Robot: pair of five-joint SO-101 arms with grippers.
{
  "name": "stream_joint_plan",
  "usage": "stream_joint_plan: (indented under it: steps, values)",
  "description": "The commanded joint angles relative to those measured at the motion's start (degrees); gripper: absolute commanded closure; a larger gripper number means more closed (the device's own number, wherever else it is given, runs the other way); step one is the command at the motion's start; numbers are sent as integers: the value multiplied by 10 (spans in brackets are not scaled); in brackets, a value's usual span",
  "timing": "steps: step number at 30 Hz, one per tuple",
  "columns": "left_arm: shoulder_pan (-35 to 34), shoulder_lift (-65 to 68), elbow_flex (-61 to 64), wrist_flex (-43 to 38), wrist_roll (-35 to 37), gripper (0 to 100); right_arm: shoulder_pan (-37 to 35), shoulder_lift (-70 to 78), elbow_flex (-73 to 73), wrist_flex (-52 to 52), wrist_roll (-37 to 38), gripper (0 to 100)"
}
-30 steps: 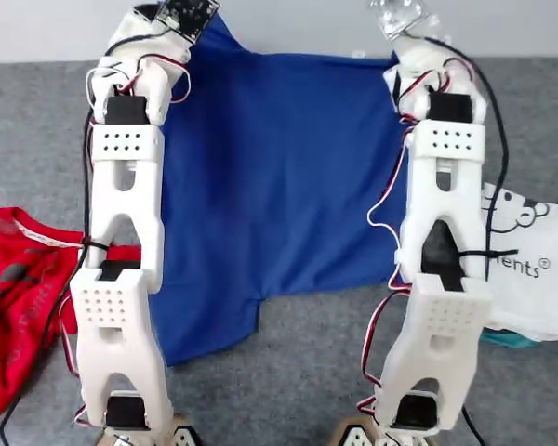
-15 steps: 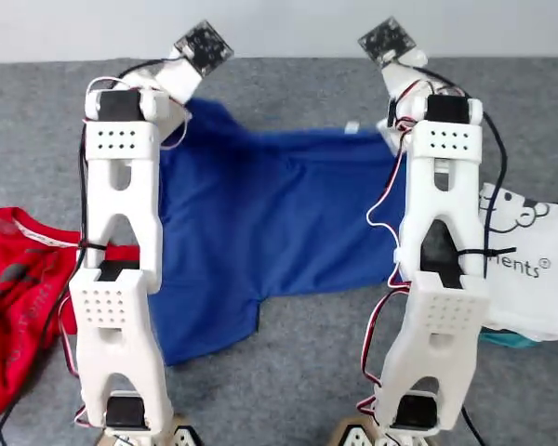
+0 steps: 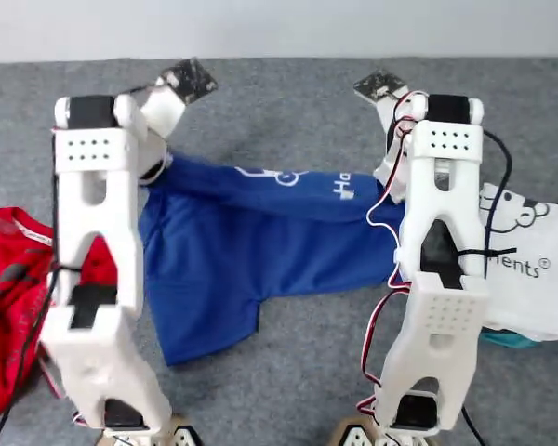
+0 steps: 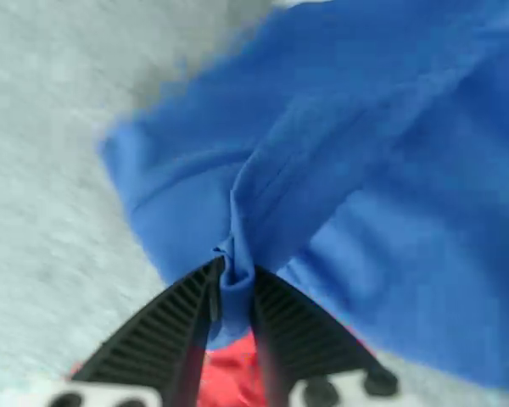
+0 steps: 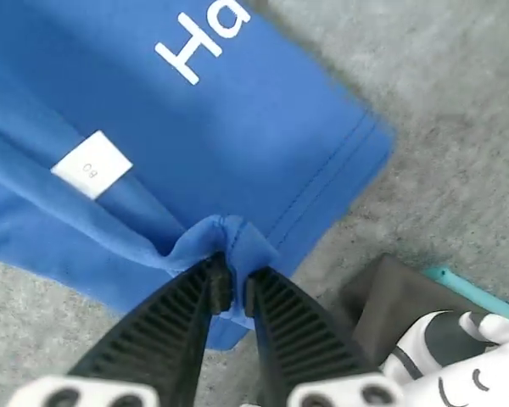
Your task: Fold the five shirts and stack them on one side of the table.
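A: From the left, then?

B: One crumpled red cotton shirt [image 3: 9, 297] at the left edge of the grey felt-like surface [image 3: 288, 102]. One large blue cotton shirt [image 3: 260, 260] in the middle. At the right, one white printed shirt [image 3: 530, 269], with a teal edge [image 3: 507, 339] and a dark grey cloth [image 5: 390, 292] tucked under it. Hard to tell whether those two count as shirts.

A: Grippers?

B: Two. Left gripper [image 4: 233, 275] pinched narrow on one corner of the blue shirt's doubled-over edge. Right gripper [image 5: 232, 284] likewise clamped on the other corner, near the small white label [image 5: 92, 164].

A: Step in hand?

B: Most likely the first fold of the blue shirt: far edge brought over toward the near hem, white lettering up. No folded stack anywhere yet.

A: Next?

B: Probably carrying both corners level to the near hem, laying them flat, then letting go together to avoid a skewed crease.
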Motion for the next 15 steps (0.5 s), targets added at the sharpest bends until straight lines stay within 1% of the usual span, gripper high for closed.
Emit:
stream_joint_plan:
  steps: [1,5,8,12,15]
  values:
    - [3,-124,143,13,-14,986,15,-51,-5,16,6,987]
    - [2,-170,256,-6,-15,985,29,-48,16,17,40,987]
    - [3,-181,305,-7,-17,985,29,-51,33,24,55,987]
    - [0,-182,342,-7,-36,985,32,-51,36,28,62,988]
    - [-3,-182,347,-6,-39,985,34,-51,37,29,62,988]
